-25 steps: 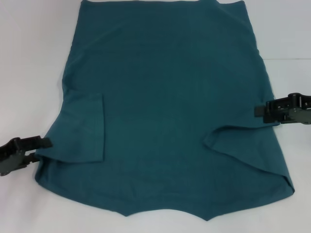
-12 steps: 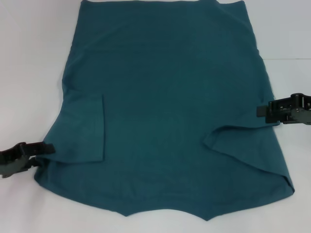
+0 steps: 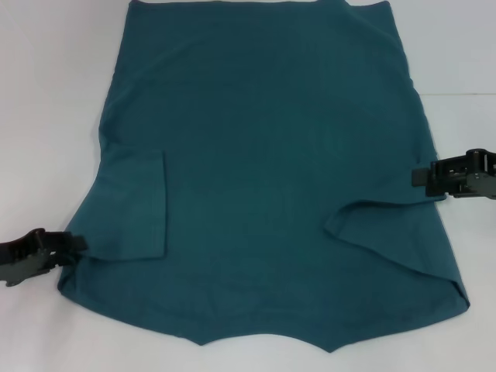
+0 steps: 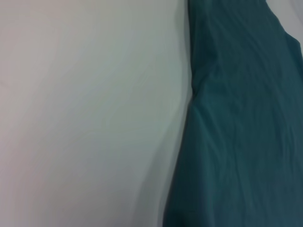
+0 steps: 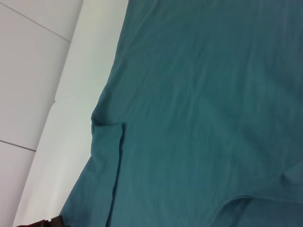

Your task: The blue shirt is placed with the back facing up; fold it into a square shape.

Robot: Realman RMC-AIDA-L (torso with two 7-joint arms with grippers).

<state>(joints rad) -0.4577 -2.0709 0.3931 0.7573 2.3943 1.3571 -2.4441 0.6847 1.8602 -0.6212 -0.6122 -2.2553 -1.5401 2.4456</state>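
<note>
The blue shirt (image 3: 263,155) lies flat on the white table, hem at the far side and collar end near me. Its left sleeve (image 3: 136,205) and right sleeve (image 3: 395,232) are folded inward onto the body. My left gripper (image 3: 74,252) is low at the shirt's near-left edge, open, with its fingertips at the edge of the cloth. My right gripper (image 3: 422,178) sits at the shirt's right edge, beside the folded sleeve. The left wrist view shows the shirt's edge (image 4: 246,118) on the table. The right wrist view shows the shirt (image 5: 199,94) with the folded left sleeve.
The white table (image 3: 46,93) shows bare strips to the left and right of the shirt. The shirt's far end reaches the top of the head view. A floor with seams (image 5: 28,71) lies beyond the table edge in the right wrist view.
My left gripper has moved down to the shirt's near-left edge. My right gripper has drawn back slightly to the right. The shirt has not moved.
</note>
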